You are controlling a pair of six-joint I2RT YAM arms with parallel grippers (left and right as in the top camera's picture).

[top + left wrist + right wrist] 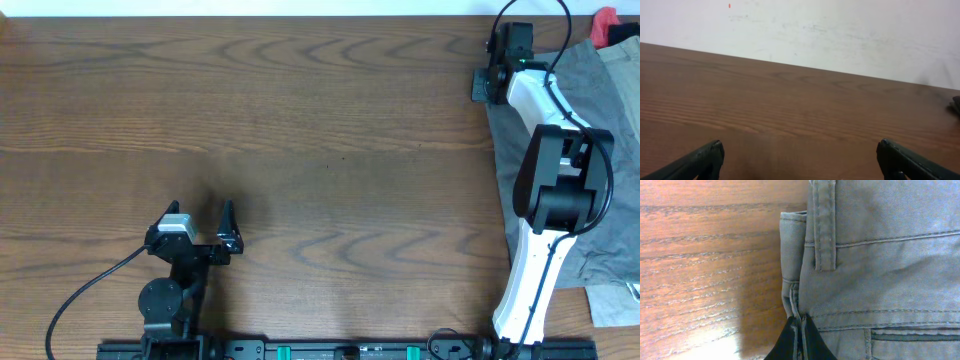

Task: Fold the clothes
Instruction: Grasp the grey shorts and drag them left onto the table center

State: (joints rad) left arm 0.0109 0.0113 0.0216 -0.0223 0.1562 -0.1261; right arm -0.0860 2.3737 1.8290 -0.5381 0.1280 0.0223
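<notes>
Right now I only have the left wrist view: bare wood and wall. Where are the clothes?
Observer: A grey garment lies along the table's right edge, under the right arm, well away from your open left fingers.
Operator: Is the right side holding it?
Observer: Yes, the right fingers are pinched shut on its edge, near a belt loop.
Operator: Anything else over there?
Observer: Something red at the far right corner, partly out of frame.

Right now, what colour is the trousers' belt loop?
Grey belt loop on grey trousers; right wrist view shows best.
</notes>
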